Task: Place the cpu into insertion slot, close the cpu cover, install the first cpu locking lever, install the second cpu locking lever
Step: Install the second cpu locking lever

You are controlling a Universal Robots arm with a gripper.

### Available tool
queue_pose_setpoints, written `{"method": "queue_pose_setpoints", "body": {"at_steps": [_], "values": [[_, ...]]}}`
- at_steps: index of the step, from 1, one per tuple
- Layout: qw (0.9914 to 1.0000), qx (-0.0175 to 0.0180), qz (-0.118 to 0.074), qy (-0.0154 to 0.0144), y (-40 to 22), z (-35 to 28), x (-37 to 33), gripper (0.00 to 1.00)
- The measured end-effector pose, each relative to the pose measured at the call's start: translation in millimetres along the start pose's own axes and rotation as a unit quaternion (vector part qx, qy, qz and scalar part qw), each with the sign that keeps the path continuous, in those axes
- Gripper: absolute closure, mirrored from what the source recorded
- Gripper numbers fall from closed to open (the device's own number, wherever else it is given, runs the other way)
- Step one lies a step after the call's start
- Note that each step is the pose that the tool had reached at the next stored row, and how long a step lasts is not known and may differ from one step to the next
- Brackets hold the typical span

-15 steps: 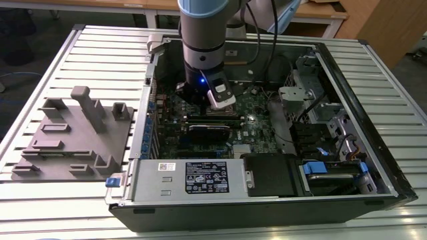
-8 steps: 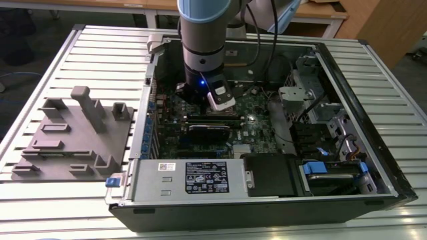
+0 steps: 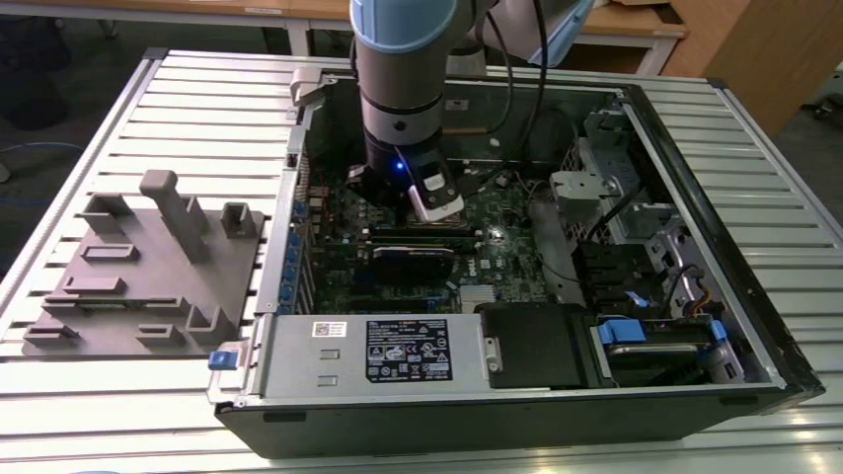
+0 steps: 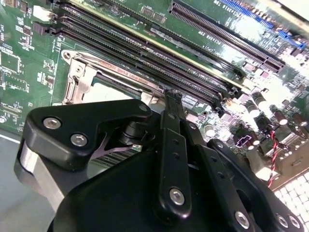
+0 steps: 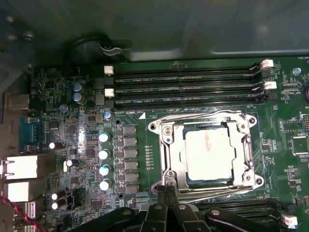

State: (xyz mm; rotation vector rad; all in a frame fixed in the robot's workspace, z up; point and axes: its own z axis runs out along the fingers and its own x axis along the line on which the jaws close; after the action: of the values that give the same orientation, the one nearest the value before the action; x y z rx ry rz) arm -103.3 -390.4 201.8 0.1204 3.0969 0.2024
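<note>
Cpu (image 5: 211,153) seated in insertion slot (image 5: 166,157), cpu cover (image 5: 208,123) down. Gripper (image 5: 167,189) fingers pressed together at locking lever (image 5: 212,191); press steadily, hook under tab.

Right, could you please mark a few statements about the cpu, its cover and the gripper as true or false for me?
1. The cpu sits in the insertion slot. True.
2. The cpu cover stands upright, open. False: it lies down over the cpu, whose top shows through its window.
3. In the first wrist view, the gripper is at a corner of the socket. True.
4. The gripper hangs over the grey fixture outside the case. False: in the exterior view the arm reaches down inside the computer case, over the motherboard.
</note>
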Motion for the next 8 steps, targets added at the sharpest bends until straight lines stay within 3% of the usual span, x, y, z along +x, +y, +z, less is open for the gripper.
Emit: {"method": "queue_pose_setpoints", "body": {"at_steps": [8], "values": [[0.99997,-0.0075,0.0,0.0005,-0.8,4.4,2.7,0.9]]}}
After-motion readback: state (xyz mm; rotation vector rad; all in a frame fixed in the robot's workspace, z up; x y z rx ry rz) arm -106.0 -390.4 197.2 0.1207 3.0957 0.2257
